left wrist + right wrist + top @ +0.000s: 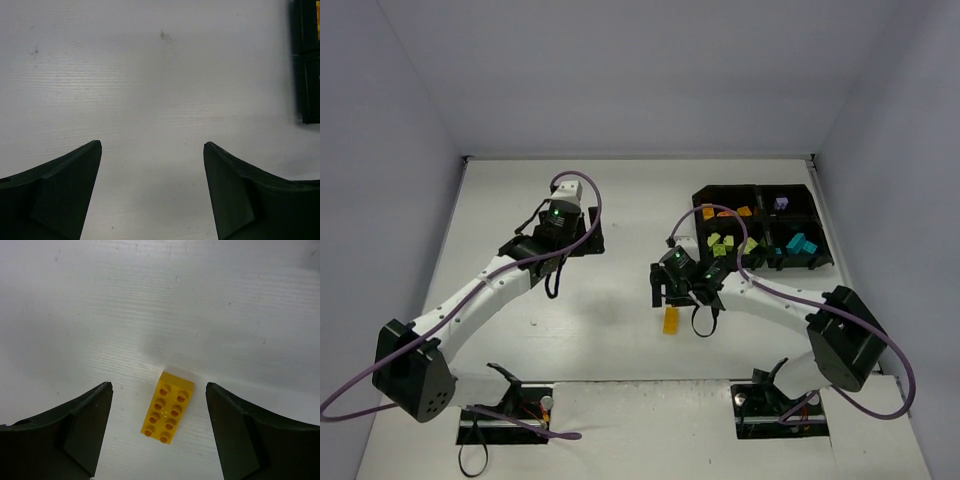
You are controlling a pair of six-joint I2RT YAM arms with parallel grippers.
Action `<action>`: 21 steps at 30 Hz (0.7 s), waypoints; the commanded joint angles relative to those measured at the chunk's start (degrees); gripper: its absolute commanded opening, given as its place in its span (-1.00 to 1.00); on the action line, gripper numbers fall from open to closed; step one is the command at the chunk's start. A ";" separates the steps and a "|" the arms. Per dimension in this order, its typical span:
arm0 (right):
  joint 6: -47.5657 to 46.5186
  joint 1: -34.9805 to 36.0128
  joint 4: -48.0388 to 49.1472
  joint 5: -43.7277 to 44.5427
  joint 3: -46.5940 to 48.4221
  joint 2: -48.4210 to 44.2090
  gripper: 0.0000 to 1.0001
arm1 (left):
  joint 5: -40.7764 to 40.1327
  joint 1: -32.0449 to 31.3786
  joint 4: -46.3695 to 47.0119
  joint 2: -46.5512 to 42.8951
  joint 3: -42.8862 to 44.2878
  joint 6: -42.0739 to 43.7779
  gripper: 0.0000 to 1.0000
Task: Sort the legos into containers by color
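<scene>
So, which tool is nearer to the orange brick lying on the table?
Right. The right tool hangs open directly over the orange brick. The left tool is well away to the brick's left, also open.

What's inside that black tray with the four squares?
In the tray: orange bricks far left, a purple brick far right, yellow-green bricks near left, cyan bricks near right. The right arm's cable crosses the left compartments, covering part of them.

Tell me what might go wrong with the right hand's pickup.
The orange brick lies skewed between the right hand's open fingers, nearer one of them, so closing may push or twist it rather than clamp it. It lies flat on the table, so a shallow descent might clip only its studs.
</scene>
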 commanded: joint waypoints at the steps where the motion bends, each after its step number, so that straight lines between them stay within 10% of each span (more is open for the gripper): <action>1: 5.14 1.68 -2.20 -1.17 -0.26 1.17 0.43 | 0.29 0.51 2.39 -0.02 3.16 0.48 0.52; 9: 8.31 2.83 -3.35 -2.57 -2.55 2.40 0.06 | 0.65 0.51 2.22 1.12 2.90 0.04 0.52; 18: 4.64 3.35 -3.44 1.02 1.03 3.90 -1.00 | 1.08 0.51 2.31 2.27 3.34 -0.31 0.52; 21: -0.36 2.04 -3.53 3.30 5.94 2.85 -1.00 | 1.00 0.51 2.22 2.01 3.51 -0.31 0.52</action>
